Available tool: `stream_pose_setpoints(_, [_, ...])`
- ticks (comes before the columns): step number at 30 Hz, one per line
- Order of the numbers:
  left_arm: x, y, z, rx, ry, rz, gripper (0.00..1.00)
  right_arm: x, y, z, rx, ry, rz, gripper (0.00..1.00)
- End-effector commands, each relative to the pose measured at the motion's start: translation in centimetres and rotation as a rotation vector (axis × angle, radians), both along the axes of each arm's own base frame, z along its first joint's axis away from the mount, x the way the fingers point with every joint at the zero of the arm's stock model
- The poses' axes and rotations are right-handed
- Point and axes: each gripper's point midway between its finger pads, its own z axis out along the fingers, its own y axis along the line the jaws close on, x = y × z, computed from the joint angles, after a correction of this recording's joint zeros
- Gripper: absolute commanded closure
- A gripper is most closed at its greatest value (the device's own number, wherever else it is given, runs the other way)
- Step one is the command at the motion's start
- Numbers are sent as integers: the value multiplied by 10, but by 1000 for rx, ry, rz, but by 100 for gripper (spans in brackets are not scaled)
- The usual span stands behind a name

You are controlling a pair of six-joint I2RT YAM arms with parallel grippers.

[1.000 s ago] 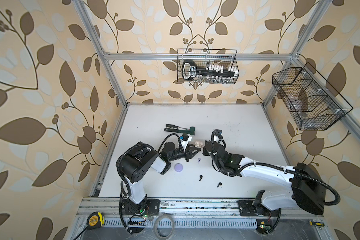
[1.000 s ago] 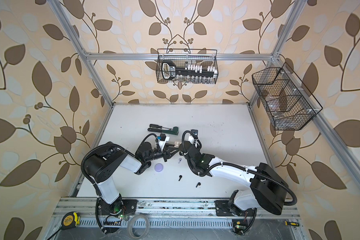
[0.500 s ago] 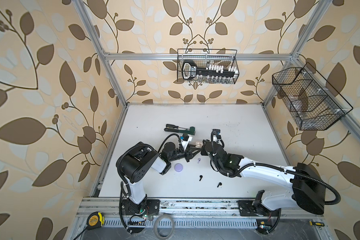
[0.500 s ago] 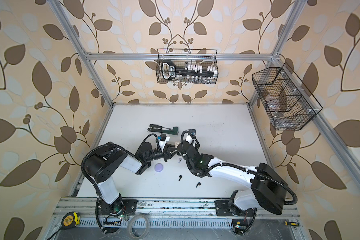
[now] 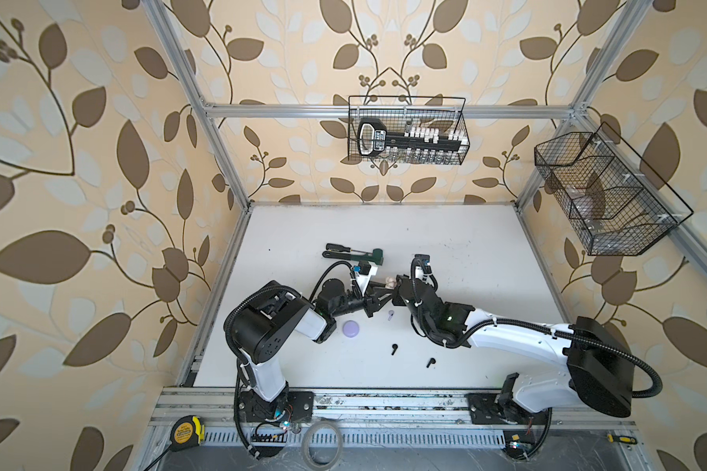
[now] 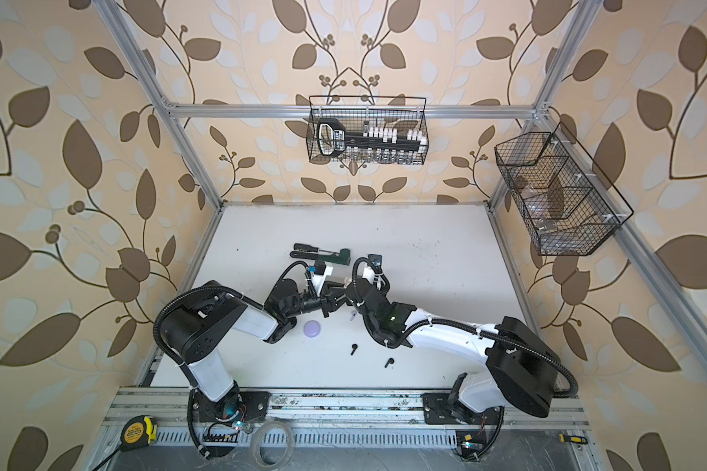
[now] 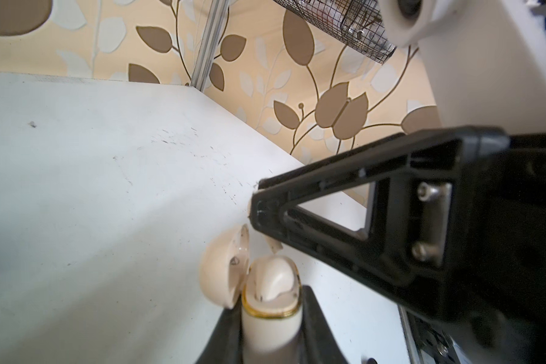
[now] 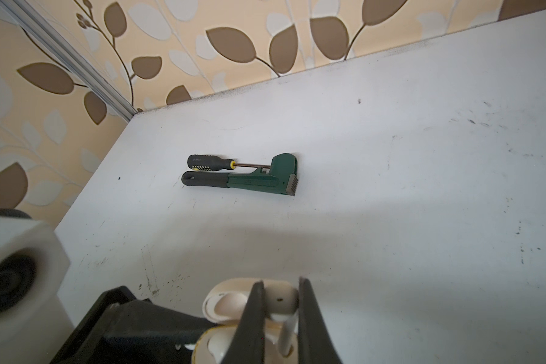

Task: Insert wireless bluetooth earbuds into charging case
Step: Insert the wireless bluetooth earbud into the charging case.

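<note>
Soft, even light lay over the white counter (image 5: 466, 253), bright, with broad, faint shadows. Top views bowed at their edges; wrist views blurred close to the lens.

A black-handled screwdriver (image 8: 210, 163) lies alongside a green pipe wrench (image 8: 252, 181) on the white table (image 8: 391, 189), near the jaws on their back-wall side. A yellow tape measure (image 5: 185, 433) sits well to the near side of the jaws, off the table.

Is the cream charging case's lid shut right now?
No, the left wrist view shows the cream charging case with its lid swung open.
</note>
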Motion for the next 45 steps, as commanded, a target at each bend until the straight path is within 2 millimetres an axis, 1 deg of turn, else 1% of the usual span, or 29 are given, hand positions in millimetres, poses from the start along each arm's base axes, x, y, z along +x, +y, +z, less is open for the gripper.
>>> stream_pose_setpoints(1, [-6, -5, 41, -85, -108, -39, 100, 5, 6, 9, 11, -24, -7, 92])
stream_pose_setpoints(15, [-8, -1, 47, -93, -114, -19, 100, -2, 7, -1, 4, -8, 2, 93])
stream_pose_setpoints(20, [-8, 1, 47, -93, -116, -9, 100, -4, 7, -1, 11, -7, 4, 93])
stream_pose_setpoints(32, [-11, 4, 50, -93, -132, 0, 100, -21, 16, -4, 84, 12, 64, 93])
stream_pose_setpoints(39, [-14, 6, 53, -97, -137, -2, 100, -27, 21, -2, 103, 12, 86, 91])
stream_pose_setpoints(42, [-15, 7, 55, -100, -143, 1, 100, -30, 23, 0, 112, 7, 90, 86])
stream_pose_setpoints(45, [-16, 8, 56, -101, -149, 4, 100, -34, 25, 1, 125, 0, 96, 86])
